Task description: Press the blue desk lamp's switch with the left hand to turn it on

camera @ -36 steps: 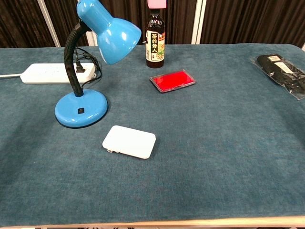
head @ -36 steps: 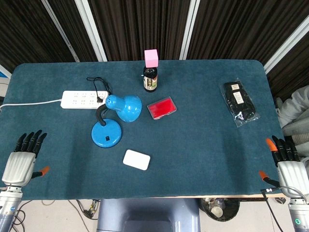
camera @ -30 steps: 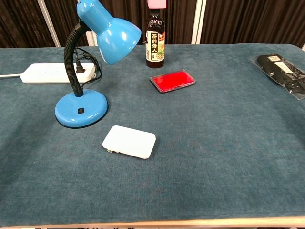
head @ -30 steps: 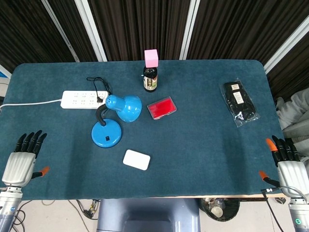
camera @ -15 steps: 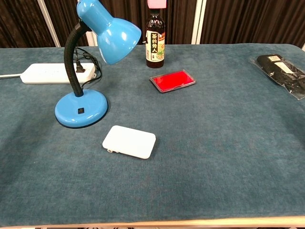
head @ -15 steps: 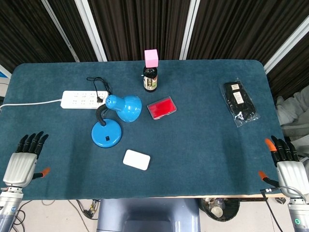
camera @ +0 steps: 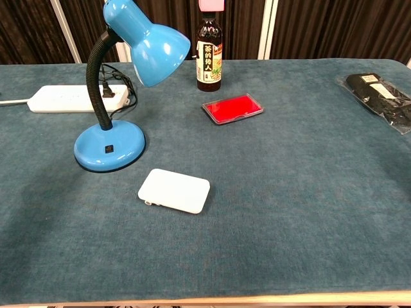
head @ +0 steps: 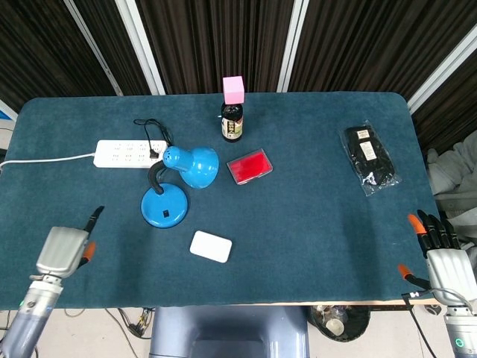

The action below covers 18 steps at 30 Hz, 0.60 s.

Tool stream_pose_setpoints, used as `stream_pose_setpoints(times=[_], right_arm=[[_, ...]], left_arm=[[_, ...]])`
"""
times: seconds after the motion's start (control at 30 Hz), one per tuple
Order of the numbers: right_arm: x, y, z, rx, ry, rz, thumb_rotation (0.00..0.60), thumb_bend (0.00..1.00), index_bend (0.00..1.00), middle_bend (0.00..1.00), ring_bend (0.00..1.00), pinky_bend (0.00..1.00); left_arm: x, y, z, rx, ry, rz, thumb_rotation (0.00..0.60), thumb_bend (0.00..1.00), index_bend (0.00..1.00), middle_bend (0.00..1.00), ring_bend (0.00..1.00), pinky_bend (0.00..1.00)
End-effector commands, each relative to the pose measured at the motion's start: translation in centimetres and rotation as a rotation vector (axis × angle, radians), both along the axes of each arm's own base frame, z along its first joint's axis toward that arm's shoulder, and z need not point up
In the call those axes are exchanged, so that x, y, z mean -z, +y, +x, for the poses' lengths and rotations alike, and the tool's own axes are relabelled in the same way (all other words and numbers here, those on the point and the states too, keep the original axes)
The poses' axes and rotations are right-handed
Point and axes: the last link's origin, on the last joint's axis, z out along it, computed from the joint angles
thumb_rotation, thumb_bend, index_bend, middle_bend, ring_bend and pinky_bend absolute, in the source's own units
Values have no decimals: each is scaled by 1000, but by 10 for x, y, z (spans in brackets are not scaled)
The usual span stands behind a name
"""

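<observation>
I had the left hand (head: 65,248) over the near left part of the table (head: 313,224), well apart from the blue desk lamp (head: 179,183), with one dark finger (head: 95,216) extended toward the lamp; the rest of that hand looked folded in, though the head view did not show it clearly enough for me to say so firmly. It held nothing. My reading was that a single pointed finger suited a small switch better than a flat palm.

The right hand (head: 440,253) sat at the near right corner, fingers loosely spread and empty, parked away from the job because the task called only for the left.

The lamp stood left of the table's centre, its round base (camera: 109,146) flat on the cloth and the small dark switch (camera: 109,149) on the base's top, facing up and toward my side. The black neck (camera: 97,86) rose from the back of the base and arched over, so the shade (camera: 149,40) opened toward the right and slightly down. Its long axis ran from base up to shade, leaning rightward.

Its cord ran to the white power strip (head: 127,154) just behind, evidently so it could light. The lamp appeared unlit; the press was not yet made.
</observation>
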Motion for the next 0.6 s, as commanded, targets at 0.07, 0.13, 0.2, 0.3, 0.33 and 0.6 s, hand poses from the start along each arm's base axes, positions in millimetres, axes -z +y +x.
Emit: stream_pose_setpoints(times=[0.07, 0.13, 0.2, 0.3, 0.33, 0.6], right_arm=[[0, -1, 0, 4, -4, 2, 600, 250, 0, 0, 0, 0], [0, -1, 0, 3, -5, 3, 600, 250, 0, 0, 0, 0], [0, -1, 0, 4, -7, 4, 600, 249, 0, 0, 0, 0], [0, -1, 0, 4, -9, 5, 600, 250, 0, 0, 0, 0], [0, -1, 0, 4, -9, 5, 600, 250, 0, 0, 0, 0], [0, -2, 0, 7, -15, 7, 600, 250, 0, 0, 0, 0]], left_arm=[[35, 19, 32, -12, 0, -93, 600, 479, 0, 872, 903, 848], [43, 23, 38, -20, 5, -104, 600, 481, 0, 872, 905, 848], [52, 27, 44, -21, 14, -117, 600, 485, 0, 872, 905, 848], [62, 31, 52, -26, 25, -135, 600, 486, 0, 872, 905, 848], [65, 33, 55, -26, 29, -140, 600, 486, 0, 872, 905, 848], [86, 40, 65, -54, 70, -169, 600, 486, 0, 872, 905, 848]])
